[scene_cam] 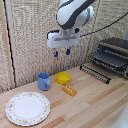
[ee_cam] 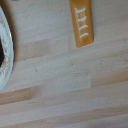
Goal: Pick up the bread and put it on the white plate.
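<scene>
The loaf [scene_cam: 69, 90], a small oblong orange-brown toy roll, lies on the wooden table just in front of the yellow bowl [scene_cam: 63, 77]. It also shows in the wrist view [ee_cam: 82, 22] as an orange strip with scored lines. My gripper [scene_cam: 62, 52] hangs high above the table, over the bowl and loaf, with its two blue-tipped fingers apart and nothing between them. The white dish [scene_cam: 27, 107], large and round with a floral rim, lies at the front on the exterior view's left; its rim shows in the wrist view [ee_cam: 4, 55].
A blue cup [scene_cam: 44, 81] stands beside the yellow bowl. A toaster oven [scene_cam: 113, 55] with its door folded down sits at the back on the exterior view's right. A woven screen stands behind the table.
</scene>
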Controlling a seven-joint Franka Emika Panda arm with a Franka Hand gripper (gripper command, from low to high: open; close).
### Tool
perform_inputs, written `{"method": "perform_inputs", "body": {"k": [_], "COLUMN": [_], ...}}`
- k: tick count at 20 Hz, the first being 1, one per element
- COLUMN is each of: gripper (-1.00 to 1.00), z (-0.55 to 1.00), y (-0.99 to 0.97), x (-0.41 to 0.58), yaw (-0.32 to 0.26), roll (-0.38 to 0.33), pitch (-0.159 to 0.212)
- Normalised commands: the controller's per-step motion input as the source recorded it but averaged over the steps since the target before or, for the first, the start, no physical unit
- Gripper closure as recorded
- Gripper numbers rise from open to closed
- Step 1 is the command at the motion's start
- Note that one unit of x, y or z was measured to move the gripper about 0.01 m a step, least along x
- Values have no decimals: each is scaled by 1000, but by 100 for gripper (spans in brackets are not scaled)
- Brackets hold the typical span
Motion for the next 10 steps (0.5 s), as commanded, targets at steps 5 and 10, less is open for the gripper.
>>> {"method": "perform_inputs", "body": {"k": [5,10], "gripper": [-100,-100], "z": [-525,-502], "y": [-38,-33], "x": [-317,-361], "yaw": [65,57], "roll": [-26,-23], "pitch": [48,59]}}
